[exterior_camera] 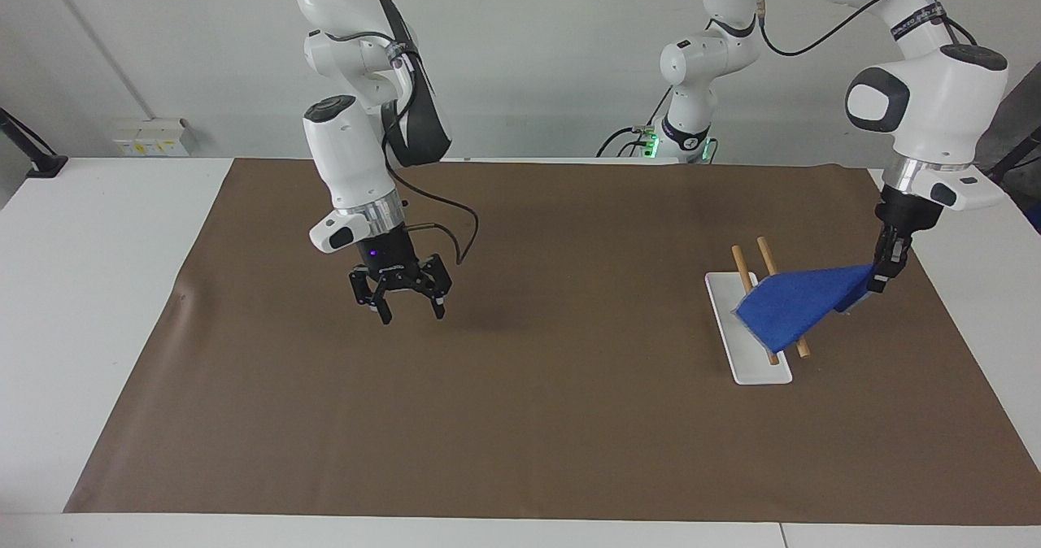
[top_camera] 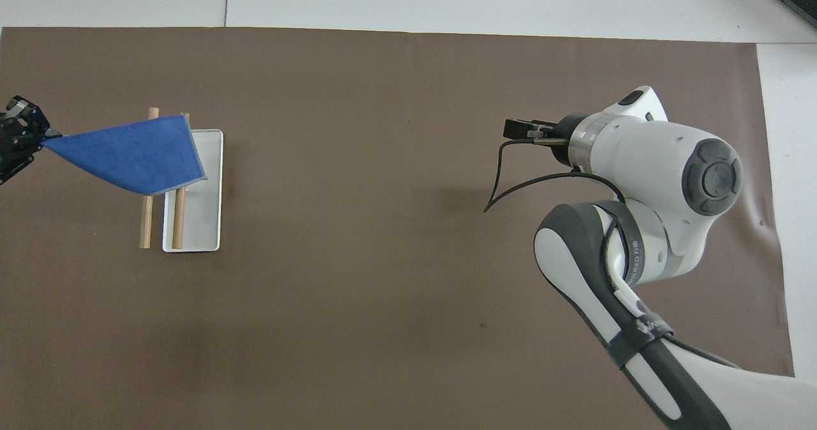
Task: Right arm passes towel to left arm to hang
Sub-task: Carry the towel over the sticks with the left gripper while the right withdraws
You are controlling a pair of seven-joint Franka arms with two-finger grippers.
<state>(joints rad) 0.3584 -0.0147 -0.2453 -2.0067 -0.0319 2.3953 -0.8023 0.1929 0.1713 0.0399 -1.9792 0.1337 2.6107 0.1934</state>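
The blue towel (exterior_camera: 801, 304) is stretched out from my left gripper (exterior_camera: 881, 276), which is shut on one corner of it. The towel's wide end lies across the two wooden rods of the rack (exterior_camera: 748, 353), which has a white base. In the overhead view the towel (top_camera: 131, 155) covers the rods' farther ends, and the left gripper (top_camera: 16, 140) is at the edge of the picture, toward the left arm's end of the rack (top_camera: 198, 219). My right gripper (exterior_camera: 405, 308) is open and empty, points down over the brown mat and has a violet wrist light. It shows partly in the overhead view (top_camera: 520, 130).
A brown mat (exterior_camera: 520, 418) covers most of the white table (exterior_camera: 98, 231). A black cable (exterior_camera: 455, 231) loops from the right wrist. Grey boxes sit against the wall (exterior_camera: 150, 137) off the mat.
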